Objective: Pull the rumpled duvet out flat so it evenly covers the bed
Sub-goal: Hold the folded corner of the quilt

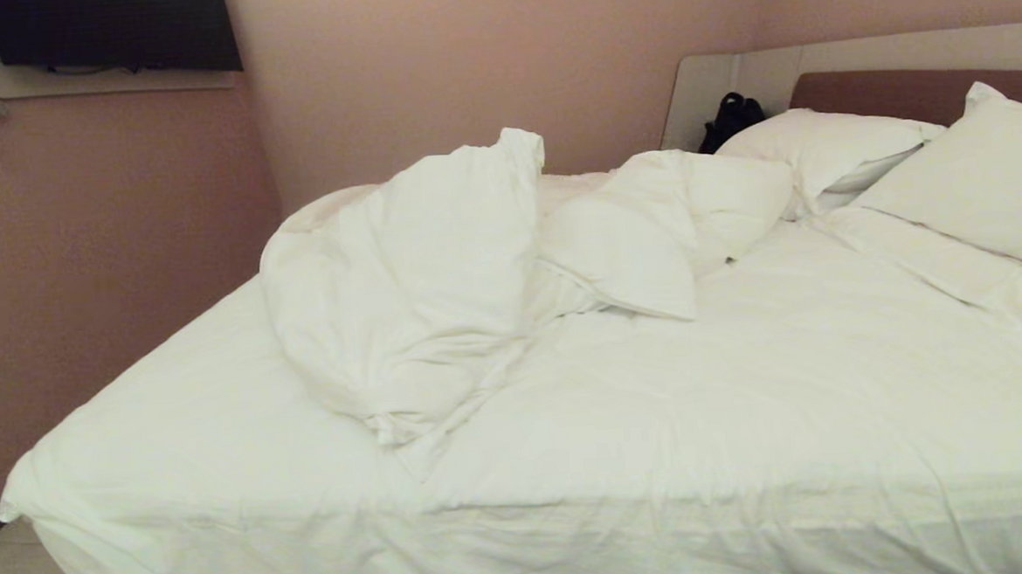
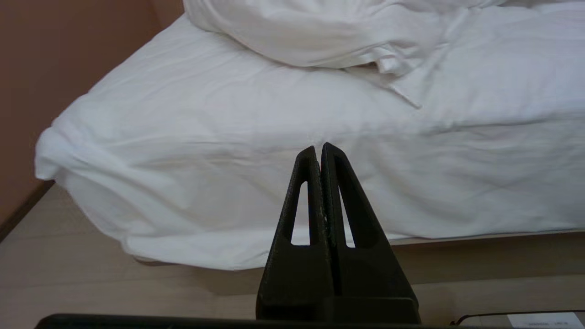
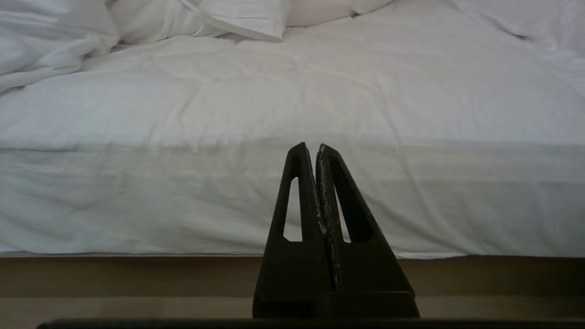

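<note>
Duvet (image 1: 406,284) heaped in a folded mound, far-left on the bed (image 1: 743,371), pillows (image 1: 828,152) far right. Your left gripper (image 2: 319,148) and right gripper (image 3: 311,148) hang at the near edge, fingers together, empty. Risk: you pinch sheet instead of duvet.

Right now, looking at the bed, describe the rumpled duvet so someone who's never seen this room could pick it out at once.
Start at the wide white bed with the headboard at the far right. The duvet is the big puffy white heap bunched across the far middle of the mattress, towards the pink wall. Unlike the two flat rectangular pillows by the headboard, it is tall, folded over and deeply creased.
</note>
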Available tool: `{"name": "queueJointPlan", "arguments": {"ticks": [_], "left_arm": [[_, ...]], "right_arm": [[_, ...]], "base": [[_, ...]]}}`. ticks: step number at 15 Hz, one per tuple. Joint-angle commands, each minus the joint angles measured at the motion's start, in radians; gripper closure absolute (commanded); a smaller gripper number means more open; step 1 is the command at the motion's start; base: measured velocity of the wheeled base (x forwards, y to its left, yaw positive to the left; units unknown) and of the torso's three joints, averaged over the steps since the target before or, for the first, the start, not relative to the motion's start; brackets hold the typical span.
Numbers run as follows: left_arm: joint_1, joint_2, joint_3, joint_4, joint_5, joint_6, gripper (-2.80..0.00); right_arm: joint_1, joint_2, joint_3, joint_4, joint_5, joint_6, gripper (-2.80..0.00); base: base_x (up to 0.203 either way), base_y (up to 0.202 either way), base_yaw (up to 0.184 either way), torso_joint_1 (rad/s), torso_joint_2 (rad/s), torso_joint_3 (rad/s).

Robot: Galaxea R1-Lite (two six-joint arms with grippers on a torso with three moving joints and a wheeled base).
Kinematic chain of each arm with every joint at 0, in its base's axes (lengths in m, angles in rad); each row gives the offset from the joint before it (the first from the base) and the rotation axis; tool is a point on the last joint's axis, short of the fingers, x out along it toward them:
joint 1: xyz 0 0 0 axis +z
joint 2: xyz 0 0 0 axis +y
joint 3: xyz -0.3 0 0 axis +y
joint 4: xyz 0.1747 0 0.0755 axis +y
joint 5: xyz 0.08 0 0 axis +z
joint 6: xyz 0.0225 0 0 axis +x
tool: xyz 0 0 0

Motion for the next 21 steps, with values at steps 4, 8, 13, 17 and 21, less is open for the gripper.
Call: {"name": "queueJointPlan", "arguments": {"ticks": [4,8,13,17,21], "left_arm": [[0.0,0.001,0.002,0.0,-0.002,0.003,0.0],[0.0,0.0,0.002,-0.001,-0.003,0.003,0.0],[0.0,0.0,0.002,0.0,-0.002,0.005,0.0],[0.0,0.001,0.002,0.0,-0.002,0.022,0.0],[0.0,0.0,-0.001,-0.001,0.006,0.025,0.0]], "right_arm": [[0.0,0.0,0.0,0.0,0.002,-0.001,0.0],[0.0,0.0,-0.001,0.0,0.0,-0.001,0.0],[0.0,0.0,0.0,0.0,0.0,-0.001,0.0],[0.0,0.0,0.0,0.0,0.002,-0.001,0.0],[0.0,0.0,0.0,0.0,0.001,-0.001,0.0]], "base": [[0.0,-0.192,0.0,0.002,0.0,0.001],[0.0,-0.066,0.0,0.002,0.0,0.002],[0.0,0.0,0.0,0.0,0.0,0.0],[0.0,0.0,0.0,0.0,0.0,0.0],[0.0,0.0,0.0,0.0,0.0,0.0]]}}
